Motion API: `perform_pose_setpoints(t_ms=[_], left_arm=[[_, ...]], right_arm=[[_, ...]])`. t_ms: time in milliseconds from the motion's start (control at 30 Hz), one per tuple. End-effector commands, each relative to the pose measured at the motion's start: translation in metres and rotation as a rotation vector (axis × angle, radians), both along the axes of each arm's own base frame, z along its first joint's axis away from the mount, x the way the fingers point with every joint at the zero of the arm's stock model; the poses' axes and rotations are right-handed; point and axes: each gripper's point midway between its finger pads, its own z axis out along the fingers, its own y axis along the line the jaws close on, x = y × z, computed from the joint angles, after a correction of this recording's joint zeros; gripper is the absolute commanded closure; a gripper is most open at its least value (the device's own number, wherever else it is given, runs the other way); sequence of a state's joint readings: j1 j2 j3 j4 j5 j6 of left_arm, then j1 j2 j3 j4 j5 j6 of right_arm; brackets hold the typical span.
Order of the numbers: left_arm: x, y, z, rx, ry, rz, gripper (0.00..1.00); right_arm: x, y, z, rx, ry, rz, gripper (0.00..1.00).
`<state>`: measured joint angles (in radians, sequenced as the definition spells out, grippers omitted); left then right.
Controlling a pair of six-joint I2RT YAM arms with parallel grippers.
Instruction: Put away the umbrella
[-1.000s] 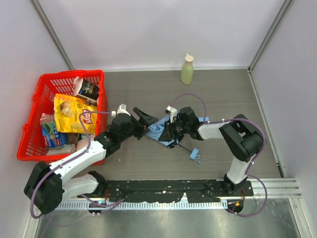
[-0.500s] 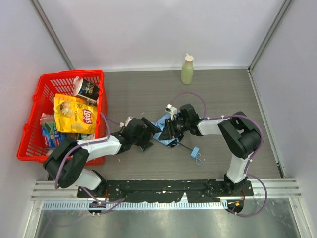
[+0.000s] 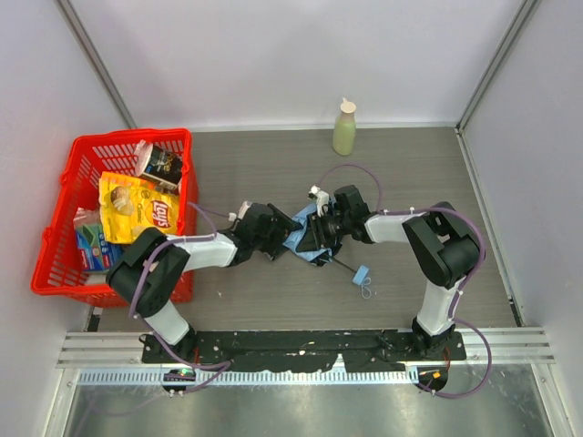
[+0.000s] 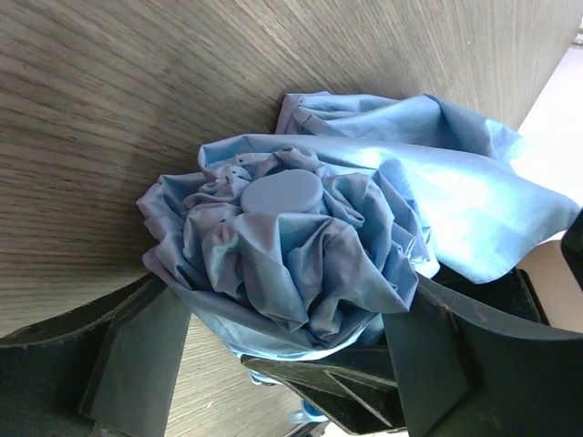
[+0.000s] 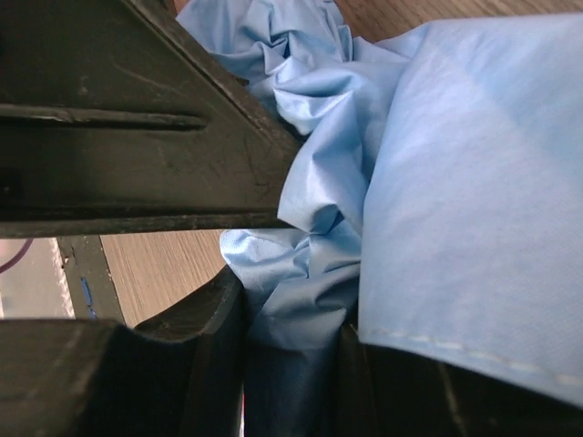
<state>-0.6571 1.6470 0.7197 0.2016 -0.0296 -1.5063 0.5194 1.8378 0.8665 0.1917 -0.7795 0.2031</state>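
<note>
1. The umbrella (image 3: pixel 303 238) lies mid-table, its thin sky-blue fabric crumpled in soft folds around a flat round cap (image 4: pixel 282 192).
2. The right gripper (image 3: pixel 321 232) is clamped on a fold of the fabric.
3. The left gripper (image 3: pixel 276 238) has its jaws spread wide, flanking the bundle.
4. The table (image 3: pixel 410 173) is grey wood-grain.
5. A red lattice basket (image 3: pixel 109 137) sits at far left.

Left arm (image 3: pixel 196 248) and right arm (image 3: pixel 393 228): white links, black joints, looping purple cables (image 3: pixel 351 169). Left gripper (image 3: pixel 281 238) and right gripper (image 3: pixel 315 238) are matte black.
</note>
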Motion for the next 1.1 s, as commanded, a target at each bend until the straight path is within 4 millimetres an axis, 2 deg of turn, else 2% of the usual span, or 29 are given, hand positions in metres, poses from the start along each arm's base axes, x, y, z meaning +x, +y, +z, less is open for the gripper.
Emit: perform_pose_setpoints(t_ms=[0,100,233,267,400,533,567,600,667,700,733,767,800,933,1067], left_arm=[[-0.016,0.041,-0.066,0.232,0.098,0.000,0.21],[-0.022,0.047,-0.073,0.266,0.122,-0.020,0.27],[-0.025,0.050,-0.081,0.294,0.144,-0.069,0.54],[-0.028,0.049,-0.086,0.300,0.170,-0.090,0.65],[-0.038,0.049,-0.096,0.308,0.228,-0.126,0.98],[-0.045,0.052,-0.095,0.319,0.249,-0.139,1.00],[-0.046,0.053,-0.095,0.320,0.253,-0.138,1.00],[-0.047,0.054,-0.094,0.320,0.256,-0.135,1.00],[-0.055,0.052,-0.092,0.301,0.287,-0.148,1.00],[-0.057,0.053,-0.091,0.302,0.297,-0.146,1.00],[-0.058,0.054,-0.090,0.305,0.306,-0.144,1.00],[-0.061,0.055,-0.090,0.310,0.319,-0.145,1.00],[-0.062,0.056,-0.089,0.314,0.326,-0.144,1.00],[-0.065,0.057,-0.087,0.317,0.351,-0.146,1.00],[-0.065,0.055,-0.082,0.307,0.356,-0.144,1.00]], right_arm=[[-0.048,-0.012,-0.036,-0.104,0.165,0.077,0.99],[-0.048,-0.013,-0.039,-0.119,0.155,0.082,0.99],[-0.052,-0.008,-0.033,-0.103,0.132,0.106,0.99],[-0.052,-0.008,-0.033,-0.105,0.128,0.106,0.99],[-0.049,-0.008,-0.030,-0.113,0.102,0.093,0.99],[-0.044,-0.007,-0.032,-0.155,0.079,0.050,0.99],[-0.040,-0.007,-0.031,-0.173,0.064,0.028,0.96],[-0.037,-0.007,-0.031,-0.190,0.069,-0.001,0.89],[-0.024,-0.012,-0.027,-0.247,0.027,-0.088,0.66],[-0.019,-0.011,-0.014,-0.240,-0.013,-0.112,0.58],[-0.011,-0.014,-0.009,-0.266,-0.051,-0.172,0.32],[-0.015,-0.018,0.002,-0.276,-0.064,-0.183,0.29],[-0.010,-0.022,0.009,-0.303,-0.109,-0.216,0.23],[-0.007,-0.024,0.060,-0.326,-0.293,-0.269,0.23],[-0.012,-0.028,0.081,-0.439,-0.521,-0.285,0.22]])
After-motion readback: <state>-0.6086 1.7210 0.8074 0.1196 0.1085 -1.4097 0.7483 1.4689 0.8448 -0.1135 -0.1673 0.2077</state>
